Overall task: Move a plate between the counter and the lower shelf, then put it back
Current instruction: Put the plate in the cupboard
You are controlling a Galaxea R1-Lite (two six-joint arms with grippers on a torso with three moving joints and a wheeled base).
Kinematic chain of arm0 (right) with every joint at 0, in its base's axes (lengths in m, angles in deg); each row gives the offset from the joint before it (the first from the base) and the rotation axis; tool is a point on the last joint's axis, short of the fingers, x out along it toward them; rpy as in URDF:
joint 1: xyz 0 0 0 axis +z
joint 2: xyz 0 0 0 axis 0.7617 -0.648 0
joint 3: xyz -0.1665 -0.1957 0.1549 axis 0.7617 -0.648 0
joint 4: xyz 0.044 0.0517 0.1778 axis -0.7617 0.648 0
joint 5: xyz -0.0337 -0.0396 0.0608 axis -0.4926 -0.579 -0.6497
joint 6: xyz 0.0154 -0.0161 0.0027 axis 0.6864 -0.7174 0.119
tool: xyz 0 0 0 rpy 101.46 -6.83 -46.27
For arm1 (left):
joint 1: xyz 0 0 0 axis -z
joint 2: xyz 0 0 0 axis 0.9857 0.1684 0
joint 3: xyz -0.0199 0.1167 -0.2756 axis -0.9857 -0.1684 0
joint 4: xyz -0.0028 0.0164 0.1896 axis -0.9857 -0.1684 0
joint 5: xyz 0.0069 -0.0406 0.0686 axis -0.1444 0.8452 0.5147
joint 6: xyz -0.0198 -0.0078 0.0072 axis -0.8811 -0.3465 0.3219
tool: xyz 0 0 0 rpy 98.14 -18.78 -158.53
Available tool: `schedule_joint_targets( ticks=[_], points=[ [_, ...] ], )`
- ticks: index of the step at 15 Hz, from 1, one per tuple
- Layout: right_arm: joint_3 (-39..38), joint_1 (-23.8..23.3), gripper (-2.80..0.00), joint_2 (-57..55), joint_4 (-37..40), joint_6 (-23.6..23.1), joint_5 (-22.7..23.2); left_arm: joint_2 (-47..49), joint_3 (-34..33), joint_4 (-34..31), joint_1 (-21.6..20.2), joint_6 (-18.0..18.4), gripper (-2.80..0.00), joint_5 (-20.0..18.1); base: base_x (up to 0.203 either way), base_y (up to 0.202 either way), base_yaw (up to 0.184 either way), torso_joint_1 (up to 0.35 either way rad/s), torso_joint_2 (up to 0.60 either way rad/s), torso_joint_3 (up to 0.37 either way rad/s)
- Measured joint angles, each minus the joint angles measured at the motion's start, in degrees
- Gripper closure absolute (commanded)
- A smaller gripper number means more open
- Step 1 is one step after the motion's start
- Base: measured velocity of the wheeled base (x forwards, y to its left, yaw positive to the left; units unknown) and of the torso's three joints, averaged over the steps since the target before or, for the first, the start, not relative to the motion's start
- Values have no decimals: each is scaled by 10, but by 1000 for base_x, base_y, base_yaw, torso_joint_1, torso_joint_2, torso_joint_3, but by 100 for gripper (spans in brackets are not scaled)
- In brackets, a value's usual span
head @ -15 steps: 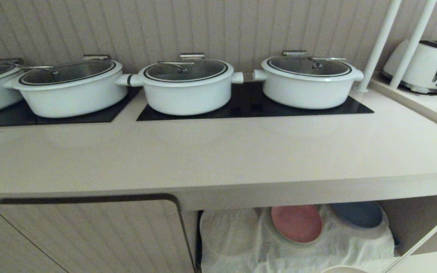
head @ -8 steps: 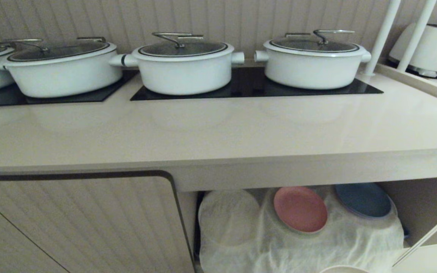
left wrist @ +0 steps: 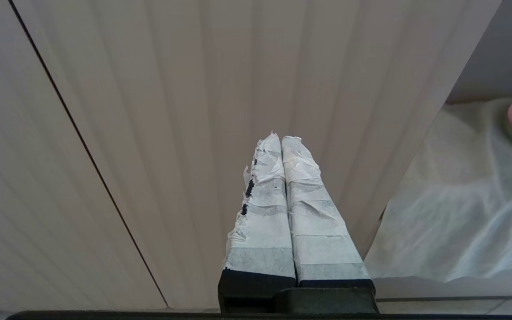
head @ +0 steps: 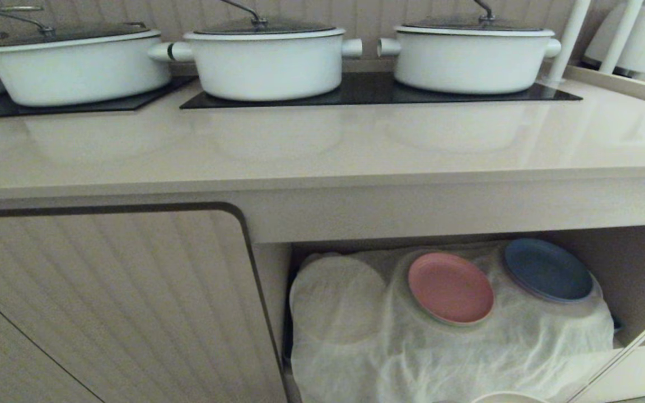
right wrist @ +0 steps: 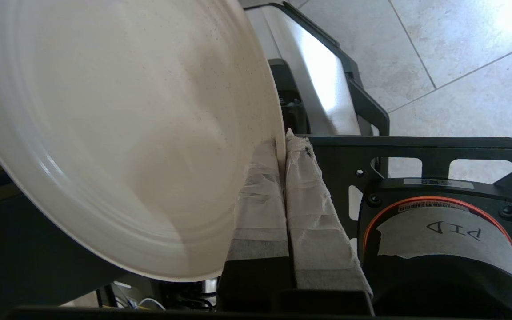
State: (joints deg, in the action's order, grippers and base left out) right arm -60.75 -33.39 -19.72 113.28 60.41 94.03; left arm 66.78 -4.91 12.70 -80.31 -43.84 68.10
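Right pincer clamps the plate rim (plate cropped); left pincer closed.

You face a ribbed beige cupboard door; a pale, grey-grouted tiled floor lies below you.

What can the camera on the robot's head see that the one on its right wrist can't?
Only the head view shows the pale-beige counter, white lidded pots, and the lower shelf's wrinkled white cloth with a pink plate and a blue plate. Only the right wrist view shows the right tool shut on the round cream plate's rim, above grey floor tiles. Both share just the cream plate, a sliver at the head view's bottom edge.
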Motion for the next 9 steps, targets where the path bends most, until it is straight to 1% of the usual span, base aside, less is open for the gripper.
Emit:
schedule_joint_targets(
  ticks=[7, 9],
  points=[
    [0, 0, 0, 1, 3, 0, 0, 0, 0, 0, 0, 0, 0, 0, 0, 0, 0, -145, 453, 309],
    [0, 0, 0, 3, 4, 0, 0, 0, 0, 0, 0, 0, 0, 0, 0, 0, 0, -58, 251, 170]
  ],
)
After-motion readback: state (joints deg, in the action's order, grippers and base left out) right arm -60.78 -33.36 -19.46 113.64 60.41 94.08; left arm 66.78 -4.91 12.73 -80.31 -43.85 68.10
